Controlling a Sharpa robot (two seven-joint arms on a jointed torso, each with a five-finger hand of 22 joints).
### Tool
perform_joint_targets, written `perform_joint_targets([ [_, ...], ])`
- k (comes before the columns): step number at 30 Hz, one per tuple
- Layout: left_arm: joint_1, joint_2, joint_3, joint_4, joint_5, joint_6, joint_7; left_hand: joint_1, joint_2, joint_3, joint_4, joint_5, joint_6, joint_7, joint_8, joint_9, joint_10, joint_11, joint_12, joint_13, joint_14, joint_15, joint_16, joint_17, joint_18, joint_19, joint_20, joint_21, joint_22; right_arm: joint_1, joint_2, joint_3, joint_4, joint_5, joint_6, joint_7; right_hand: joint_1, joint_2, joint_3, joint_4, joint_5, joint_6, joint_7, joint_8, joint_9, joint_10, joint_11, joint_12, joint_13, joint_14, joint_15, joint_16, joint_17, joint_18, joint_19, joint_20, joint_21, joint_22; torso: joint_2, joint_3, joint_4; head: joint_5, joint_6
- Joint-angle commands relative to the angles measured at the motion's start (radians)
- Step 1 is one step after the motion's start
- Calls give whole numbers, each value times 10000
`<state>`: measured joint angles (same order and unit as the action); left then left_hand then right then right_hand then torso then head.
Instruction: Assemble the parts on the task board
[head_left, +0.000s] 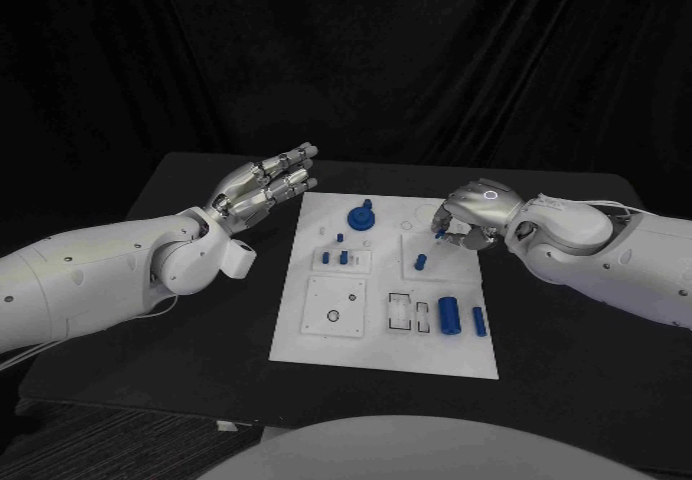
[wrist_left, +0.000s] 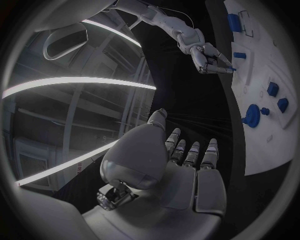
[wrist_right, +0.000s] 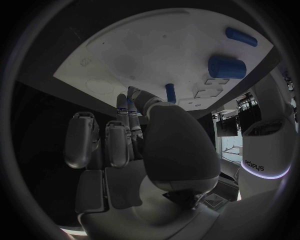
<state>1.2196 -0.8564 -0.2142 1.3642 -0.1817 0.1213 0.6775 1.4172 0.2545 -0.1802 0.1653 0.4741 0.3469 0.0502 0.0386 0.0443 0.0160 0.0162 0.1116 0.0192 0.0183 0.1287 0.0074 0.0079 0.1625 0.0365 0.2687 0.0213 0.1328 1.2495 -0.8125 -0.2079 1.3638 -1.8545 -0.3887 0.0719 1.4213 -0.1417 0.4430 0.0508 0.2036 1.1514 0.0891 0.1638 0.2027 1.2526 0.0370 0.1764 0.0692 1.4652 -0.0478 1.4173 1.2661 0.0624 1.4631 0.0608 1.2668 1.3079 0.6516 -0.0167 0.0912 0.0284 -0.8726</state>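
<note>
black table (head_left: 577, 380), dark backdrop (head_left: 433, 70); ceiling light strips (wrist_left: 75, 82)

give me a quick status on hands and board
Left hand open, off the task board. Right hand pinching small blue part over board. Nothing in the way.

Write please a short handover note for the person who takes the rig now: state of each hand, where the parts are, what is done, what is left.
Left hand: open, fingers spread, above the table beside the board's far left corner, holding nothing.
Right hand: at the board's far right edge, pinching a small blue part in its fingertips, just over the board.
Parts: knob at the far middle; two pegs in the left block; one peg near the right hand; cylinder and slim pin lying at the near right.
Done: cannot tell which parts are seated.
Left: place the pinched part; the cylinder and pin probably still need fitting.
</note>
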Motion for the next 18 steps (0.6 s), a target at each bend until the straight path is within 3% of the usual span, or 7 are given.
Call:
perform_joint_targets([
  [1,-24,5,10,9,67,127,269,106,9,23,-81,38,6,74,57,10,2,64,47,15,25,70,62,10,192,1,93,44,14,83,-67,8,164,-81,-295,-294,69,0,14,-76,-16,154,92,87,493,139,-8,-61,-11,495,93,-42,31,-24,116,50,63,1826,0,-2,6,40,0],
  [12,-42,-7,10,-13,68,137,211,134,6,61,-151,55,15,95,57,11,7,86,67,18,29,81,67,11,191,23,116,51,34,511,-321,8,1335,-81,1,-569,82,-45,28,-133,-154,206,84,76,508,233,-19,-126,-19,502,88,-18,79,-30,131,60,117,1841,-1,-1,11,174,0],
  [18,-49,9,10,-26,68,167,152,141,6,73,-173,60,32,105,60,14,10,97,81,20,31,82,69,12,190,26,120,51,29,666,-138,8,2011,-81,780,-632,126,-26,94,-187,-365,175,95,-5,484,265,-12,-249,-33,498,90,-25,69,-23,121,65,95,1835,3,-3,3,302,0],
])
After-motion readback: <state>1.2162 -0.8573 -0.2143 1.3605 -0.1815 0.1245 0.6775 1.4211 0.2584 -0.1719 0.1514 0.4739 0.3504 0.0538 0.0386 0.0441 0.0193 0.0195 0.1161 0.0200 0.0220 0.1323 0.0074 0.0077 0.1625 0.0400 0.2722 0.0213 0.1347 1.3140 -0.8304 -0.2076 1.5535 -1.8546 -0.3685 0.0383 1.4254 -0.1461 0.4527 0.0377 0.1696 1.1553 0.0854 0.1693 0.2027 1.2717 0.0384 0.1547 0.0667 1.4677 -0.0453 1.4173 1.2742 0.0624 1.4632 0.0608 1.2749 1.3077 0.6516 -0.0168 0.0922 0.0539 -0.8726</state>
